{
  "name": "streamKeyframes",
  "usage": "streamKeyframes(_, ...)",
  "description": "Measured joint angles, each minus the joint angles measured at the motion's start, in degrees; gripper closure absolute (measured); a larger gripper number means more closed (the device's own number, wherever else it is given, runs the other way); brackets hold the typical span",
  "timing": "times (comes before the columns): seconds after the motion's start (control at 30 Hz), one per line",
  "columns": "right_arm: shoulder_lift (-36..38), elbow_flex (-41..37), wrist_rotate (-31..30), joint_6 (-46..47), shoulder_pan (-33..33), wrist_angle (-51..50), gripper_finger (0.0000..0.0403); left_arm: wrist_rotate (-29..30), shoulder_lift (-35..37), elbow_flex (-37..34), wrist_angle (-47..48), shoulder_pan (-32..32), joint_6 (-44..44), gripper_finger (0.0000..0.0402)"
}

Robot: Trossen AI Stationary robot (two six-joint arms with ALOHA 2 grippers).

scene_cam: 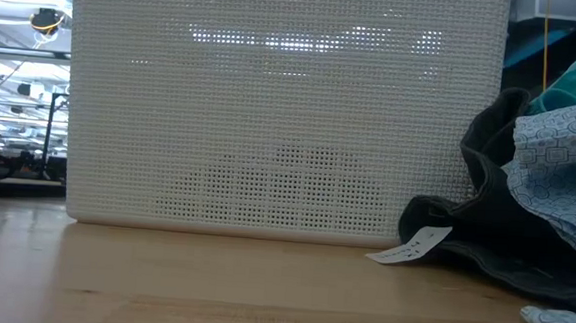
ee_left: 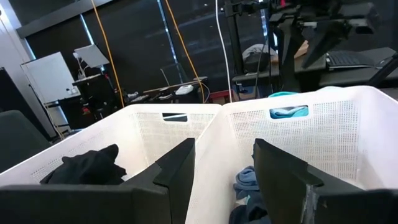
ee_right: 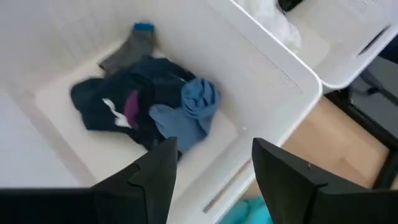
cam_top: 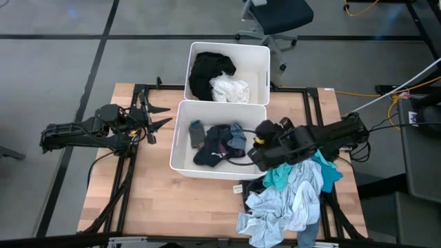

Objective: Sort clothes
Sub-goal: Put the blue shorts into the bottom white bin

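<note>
My right gripper (ee_right: 211,171) hangs over the near white bin (ee_right: 273,68), jaws apart, nothing between them. Ahead of my jaws in that bin: dark navy socks (ee_right: 118,99), a light blue sock (ee_right: 193,109), a grey sock (ee_right: 127,50). Wooden surface (ee_right: 336,146) shows beside one jaw.

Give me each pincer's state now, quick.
Left pincer: open, empty, beside the bins.
Right pincer: open, empty, over the near bin.
</note>
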State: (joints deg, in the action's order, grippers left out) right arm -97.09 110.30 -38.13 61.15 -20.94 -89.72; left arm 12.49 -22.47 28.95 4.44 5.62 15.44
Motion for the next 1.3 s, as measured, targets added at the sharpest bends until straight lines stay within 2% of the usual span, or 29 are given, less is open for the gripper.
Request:
streamKeyframes(0.23,6.32,-9.84,-0.19,6.55,-1.21,-0.46,0.0194,0.0,-0.01,0.0,0.07,0.0,-0.02,0.0251)
streamKeyframes(0.57,19.48,-31.58,3.32,21.32,-1.21,-0.34,0.0194,0.0,-0.01,0.0,0.09,-0.01,-0.03,0.0251)
streamKeyframes(0.83,22.97,-46.29,4.94,30.36,-1.14,-0.12,0.0194,0.01,-0.01,0.0,-0.07,0.0,-0.03,0.0251)
streamKeyframes(1.07,22.98,-53.35,6.17,31.87,-1.14,5.49,0.0194,0.01,-0.01,0.0,-0.19,0.0,-0.04,0.0251)
streamKeyframes(1.3,22.97,-55.04,3.0,33.28,-1.12,8.48,0.0194,0.02,-0.01,0.0,-0.3,0.0,-0.04,0.0251)
